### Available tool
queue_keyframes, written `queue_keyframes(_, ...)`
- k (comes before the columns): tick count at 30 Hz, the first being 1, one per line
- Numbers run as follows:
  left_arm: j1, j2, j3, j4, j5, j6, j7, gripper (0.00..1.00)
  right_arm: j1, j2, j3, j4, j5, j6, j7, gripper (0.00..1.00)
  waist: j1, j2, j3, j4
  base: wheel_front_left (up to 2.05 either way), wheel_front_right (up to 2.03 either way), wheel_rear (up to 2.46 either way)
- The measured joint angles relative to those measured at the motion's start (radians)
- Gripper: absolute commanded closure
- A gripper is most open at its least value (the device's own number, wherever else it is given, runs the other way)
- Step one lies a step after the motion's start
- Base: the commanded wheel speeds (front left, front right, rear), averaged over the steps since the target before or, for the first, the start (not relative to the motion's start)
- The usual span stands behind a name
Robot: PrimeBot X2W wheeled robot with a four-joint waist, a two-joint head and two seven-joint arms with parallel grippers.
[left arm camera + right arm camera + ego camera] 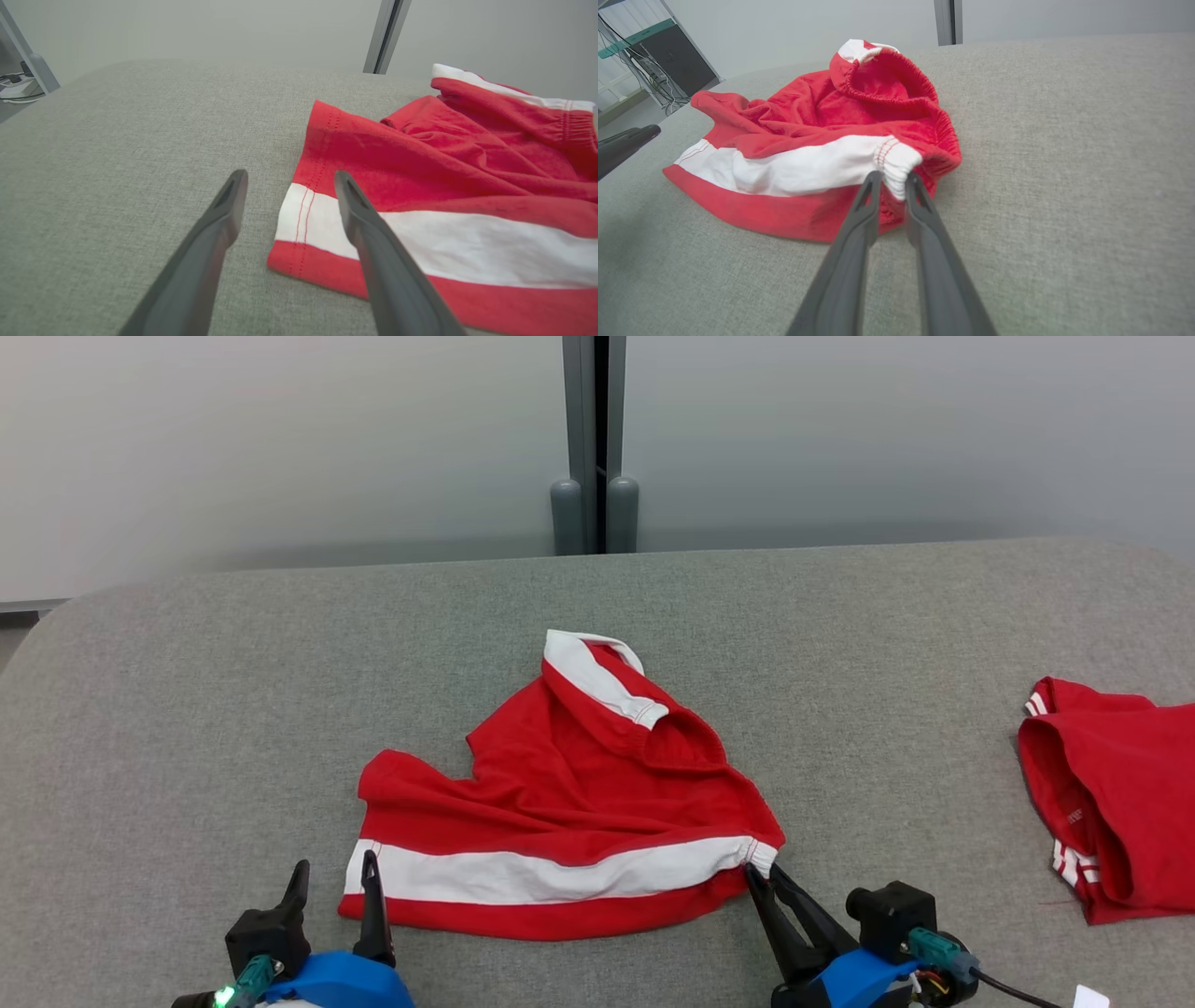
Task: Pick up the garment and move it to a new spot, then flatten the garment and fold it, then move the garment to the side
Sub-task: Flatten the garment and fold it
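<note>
A red garment [569, 775] with white bands lies crumpled in the middle of the grey table [187, 709]. My right gripper [761, 870] is at its near right corner. In the right wrist view the right gripper [892, 177] is shut on the gathered white corner of the garment [808, 121], with fabric pinched between the fingers. My left gripper [336, 863] stands open at the garment's near left corner. In the left wrist view, the left gripper [289, 176] has one finger [373, 242] over the white band of the garment [420, 154] and the other over bare table.
A second red garment [1111, 803] with white stripes lies at the table's right edge. Two grey posts [595, 513] stand behind the table's far edge. Bare grey table surface stretches to the left and behind the garment.
</note>
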Motion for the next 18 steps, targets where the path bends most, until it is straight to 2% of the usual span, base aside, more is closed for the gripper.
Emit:
queue_keyframes(5, 0.001, 0.000, -0.002, 0.000, -0.007, 0.002, 0.000, 0.00, 0.001, -0.013, -0.003, -0.017, -0.006, 0.000, 0.000, 0.87, 0.0000, 0.0000, 0.001, -0.009, 0.00, 0.00, 0.00)
queue_keyframes(7, 0.001, 0.000, -0.004, 0.001, -0.010, 0.002, 0.000, 0.00, 0.003, -0.021, -0.011, -0.021, -0.007, 0.000, 0.000, 1.00, 0.0000, 0.0000, 0.001, -0.016, 0.00, 0.00, 0.00)
queue_keyframes(18, 0.000, 0.000, -0.024, 0.031, -0.042, -0.021, 0.000, 0.00, 0.010, -0.054, -0.107, -0.028, -0.089, 0.000, 0.000, 1.00, 0.0000, 0.0000, 0.005, -0.055, 0.00, 0.00, 0.00)
